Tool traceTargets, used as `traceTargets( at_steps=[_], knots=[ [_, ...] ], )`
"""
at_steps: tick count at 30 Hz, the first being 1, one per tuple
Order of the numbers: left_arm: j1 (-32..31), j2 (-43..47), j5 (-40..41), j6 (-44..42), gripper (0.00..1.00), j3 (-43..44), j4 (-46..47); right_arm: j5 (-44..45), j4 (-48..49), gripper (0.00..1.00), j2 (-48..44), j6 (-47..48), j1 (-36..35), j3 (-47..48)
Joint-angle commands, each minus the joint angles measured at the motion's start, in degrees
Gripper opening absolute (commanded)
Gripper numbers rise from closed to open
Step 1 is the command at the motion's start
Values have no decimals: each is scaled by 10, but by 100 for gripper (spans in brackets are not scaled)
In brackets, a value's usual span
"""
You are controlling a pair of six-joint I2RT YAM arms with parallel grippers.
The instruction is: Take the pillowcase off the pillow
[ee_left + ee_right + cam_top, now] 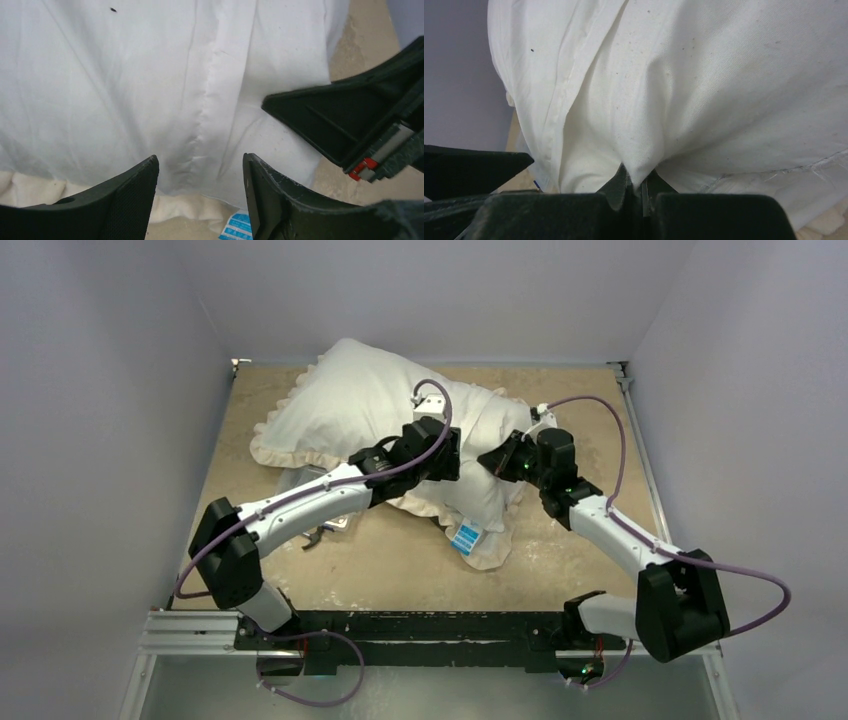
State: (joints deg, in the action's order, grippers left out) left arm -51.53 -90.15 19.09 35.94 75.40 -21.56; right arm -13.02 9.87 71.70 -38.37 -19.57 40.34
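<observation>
Pillowcase (330,410), white side up and stuffed, lies far-middle on the table (400,560), the pillow's blue tag (466,538) peeping out nearest the arms. From the left wrist, the left gripper (200,172) gapes apart above the frill (190,207) and should bite the hem (207,100) (cover only). From the right wrist, the right gripper (636,182) is clamped on white cloth (639,145), layer unclear; let it anchor while the left pulls.

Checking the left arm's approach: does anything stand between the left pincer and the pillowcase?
Nothing visible does. The left pincer is open with the pillowcase straight ahead of its gap. The right pincer, shut on white cloth, sits off to one side, clear of that path.
</observation>
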Motion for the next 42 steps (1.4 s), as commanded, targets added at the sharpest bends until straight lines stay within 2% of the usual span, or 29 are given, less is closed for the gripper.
traceTargets(
  at_steps=[1,5,9,18,29,37,42],
  knots=[
    [0,-32,79,-25,60,21,22,-15,12,0,-25,-1,-10,0],
    [1,-58,83,-28,50,25,28,-6,1,0,-32,-6,-11,3],
    [0,-56,60,-24,44,9,43,3,-9,0,-41,-11,-11,4],
    [8,-22,144,-37,0,-40,20,79,-91,0,-80,-25,-11,50],
    [150,56,147,-47,0,-121,-3,202,-207,0,-167,-61,-10,133],
    [194,36,183,-66,0,-144,-28,198,-280,0,-207,-75,-10,175],
    [194,26,135,-47,0,-179,-19,158,-298,0,-216,-74,-10,179]
  ],
)
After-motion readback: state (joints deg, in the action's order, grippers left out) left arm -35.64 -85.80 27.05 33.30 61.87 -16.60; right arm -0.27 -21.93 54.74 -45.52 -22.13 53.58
